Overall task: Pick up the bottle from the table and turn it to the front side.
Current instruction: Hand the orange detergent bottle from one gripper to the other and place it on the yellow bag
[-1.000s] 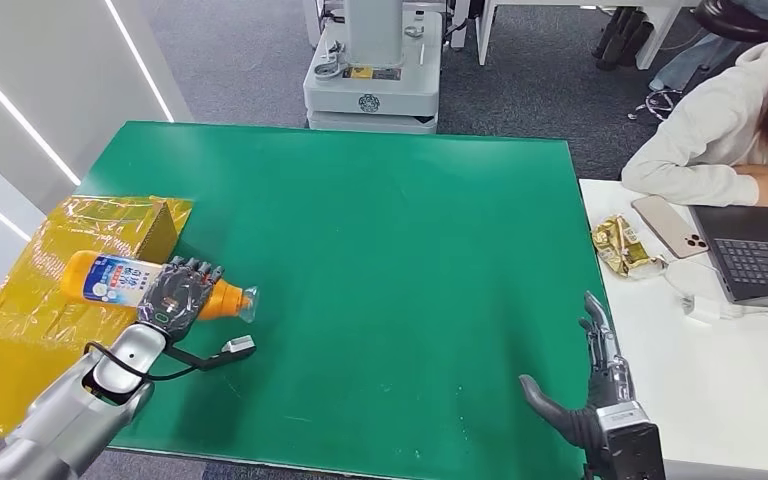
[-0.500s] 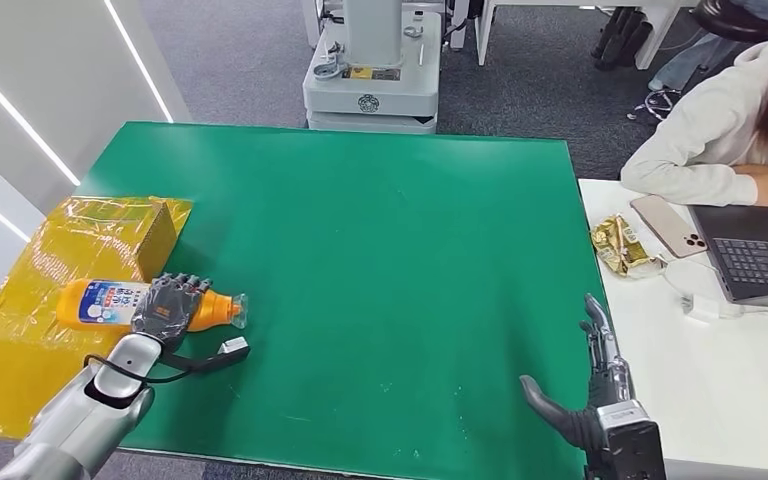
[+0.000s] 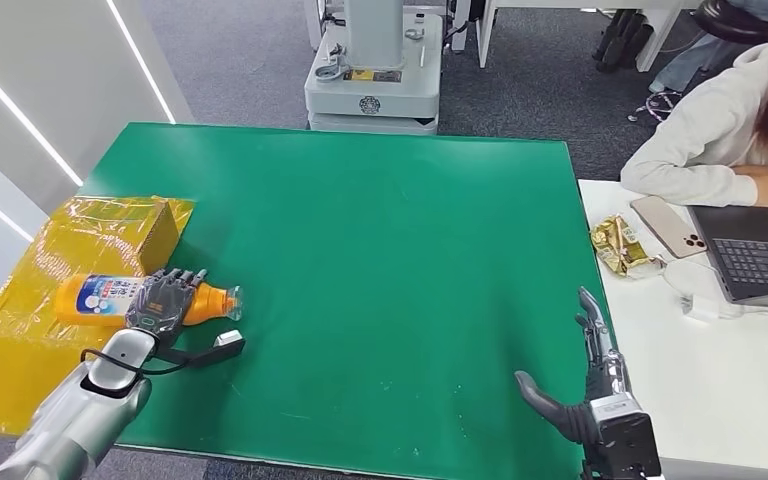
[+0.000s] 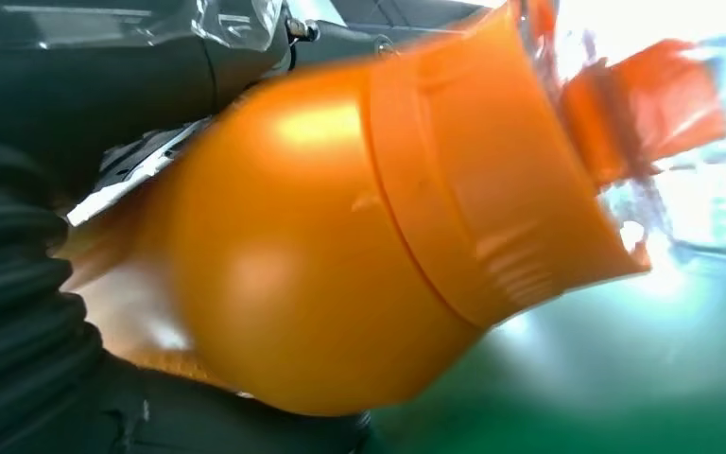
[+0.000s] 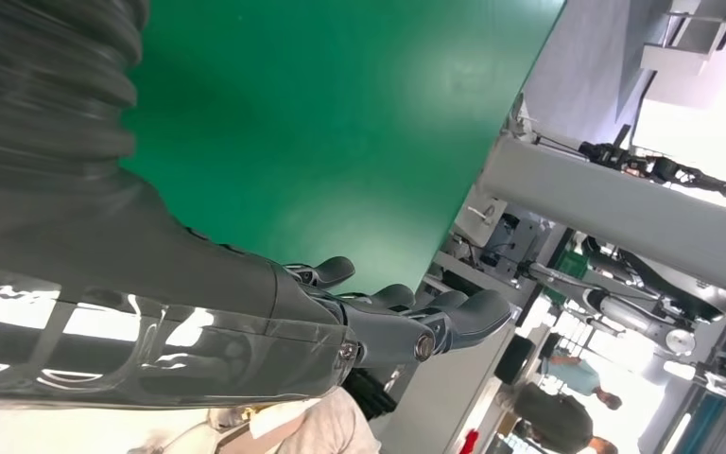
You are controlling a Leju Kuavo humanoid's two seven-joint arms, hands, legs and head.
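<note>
Head view: left robot hand (image 3: 163, 301) is letting go of the orange bottle (image 3: 100, 298) lying sideways at the green table's (image 3: 390, 250) left edge; right robot hand (image 3: 588, 385) is hovering, fingers spread, holding nothing | Left wrist view: fingers are wrapping the bottle's (image 4: 340, 236) glossy shoulder, probably light, rigid, slippery; the mid-body grip is loosening | Right wrist view: right robot hand (image 5: 378, 307) is hovering empty.

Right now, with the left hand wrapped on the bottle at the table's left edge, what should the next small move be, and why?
Probably opening the left hand to let go of the bottle. The left hand is already letting go of the orange bottle, which lies on its side with its cap toward the table's middle and its label partly showing. Letting go should leave it lying there. The right hand hangs open, far from it.
</note>
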